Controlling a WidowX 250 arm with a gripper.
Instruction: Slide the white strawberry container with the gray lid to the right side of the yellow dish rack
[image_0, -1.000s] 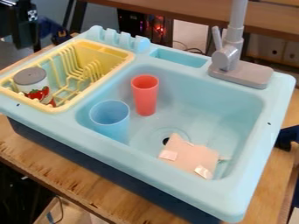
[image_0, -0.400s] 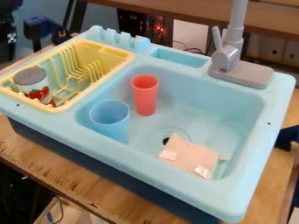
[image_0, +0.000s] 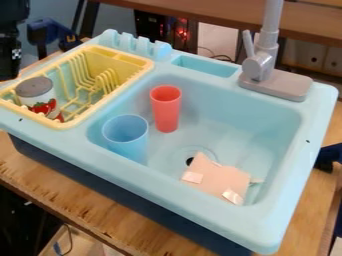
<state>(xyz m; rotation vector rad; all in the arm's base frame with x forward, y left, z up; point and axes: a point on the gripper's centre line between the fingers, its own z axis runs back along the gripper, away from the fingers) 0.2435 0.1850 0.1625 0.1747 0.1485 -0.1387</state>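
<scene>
Gripper (image_0: 8, 59): hangs at the upper left of the view, by the short left edge of the sink (image_0: 194, 202); cannot tell whether spread, pressed together or pinching anything.
Can with grey lid (image_0: 44, 97): stands in the yellow rack (image_0: 115, 54), close to the sink's left corner; nearest of the loose things to the gripper.
Way from gripper to can: runs down and rightward in the view, inward over the rack's rim.
Can's long axis: points roughly upright, lid uppermost.
Red cup (image_0: 166, 112): stands upright in the basin, well apart from the gripper, farther right.
Blue cup (image_0: 127, 140): stands upright beside the red one, nearer the sink's front edge.
Pink piece (image_0: 217, 177): lies by the drain, toward the sink's front right corner.
</scene>
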